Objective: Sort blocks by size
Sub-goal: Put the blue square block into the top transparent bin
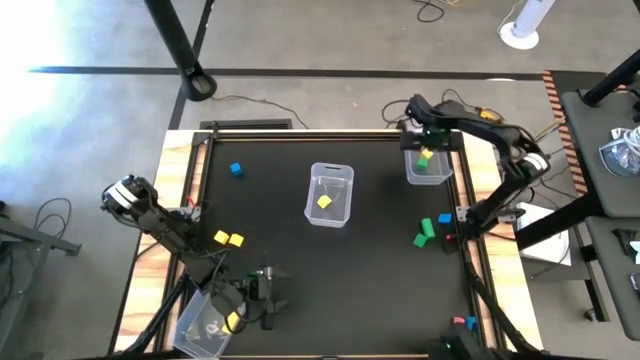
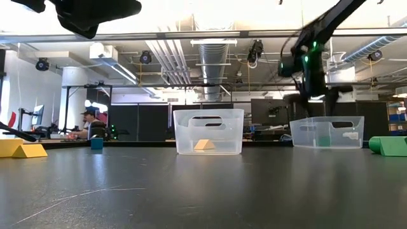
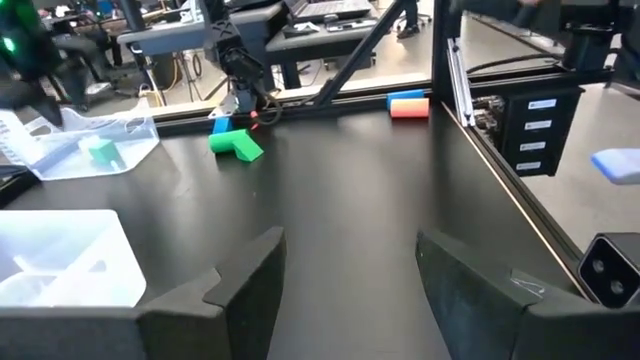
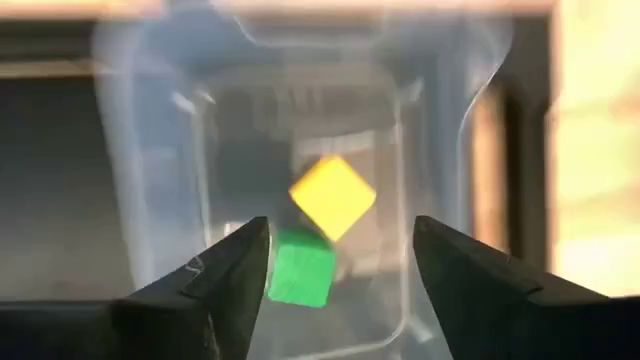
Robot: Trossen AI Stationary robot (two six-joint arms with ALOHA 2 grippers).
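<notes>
Right gripper (image 1: 424,140) hangs over the clear bin (image 1: 441,175) at upper right of the high view, jaws released and empty. A yellow cube (image 4: 332,195) and green cube (image 4: 300,268) lie below it in that bin, judged to be the small-size pile. Left gripper (image 1: 268,302) sits at lower left, jaws spread, holding nothing. Centre bin (image 1: 311,195) holds one yellow block (image 1: 324,202). Unsorted: two yellow blocks (image 1: 229,238), a blue cube (image 1: 236,170), green bars (image 1: 425,232) near the table's right edge. Mid-table is open for travel.
</notes>
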